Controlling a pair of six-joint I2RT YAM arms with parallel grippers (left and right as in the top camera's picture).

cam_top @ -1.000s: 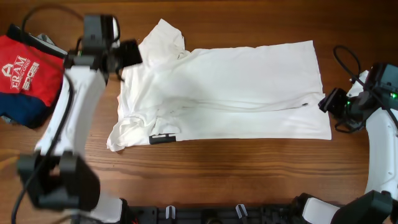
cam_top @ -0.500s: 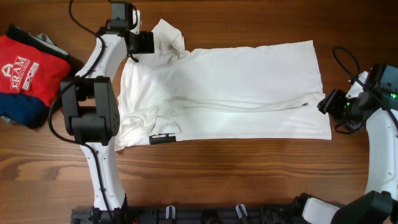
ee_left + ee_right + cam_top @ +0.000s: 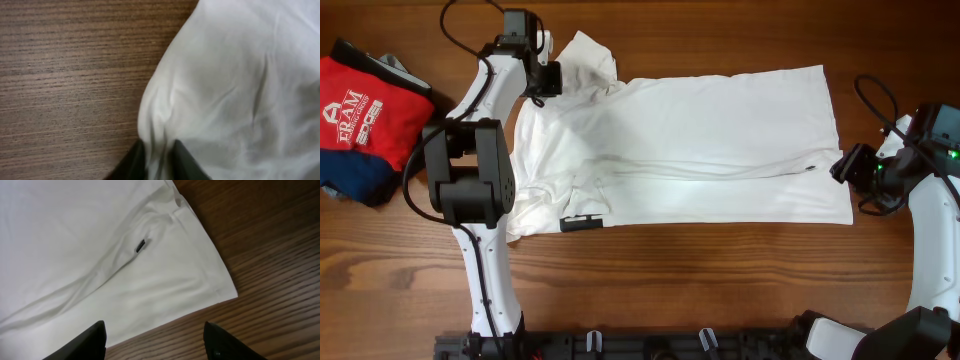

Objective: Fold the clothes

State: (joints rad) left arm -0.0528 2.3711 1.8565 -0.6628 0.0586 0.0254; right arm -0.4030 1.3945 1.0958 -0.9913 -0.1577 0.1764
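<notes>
Pinching a fold of the large white soft fabric shirt [image 3: 240, 85] between the left jaws, drawn together on the cloth at the rumpled sleeve toward the far side of the brown wooden desk [image 3: 700, 290]. Holding the right jaws wide apart and empty, hovering well above the hem end at the opposite end, beside a tiny dark tag [image 3: 141, 245]. Keeping the shirt spread across the middle of the desk, hem end flat, sleeve end bunched, a small black label patch [image 3: 582, 223] showing at the near edge. Leaving a red folded garment with a white logo [image 3: 365, 110] well apart at the left edge. Apparently beginning the sleeve fold, with the sleeve not yet turned in. Calling next, by the look of it, for raising the pinched sleeve and carrying it inward over the shirt's body, gripping the thin cloth firmly and leaving the flat hem end undisturbed.
</notes>
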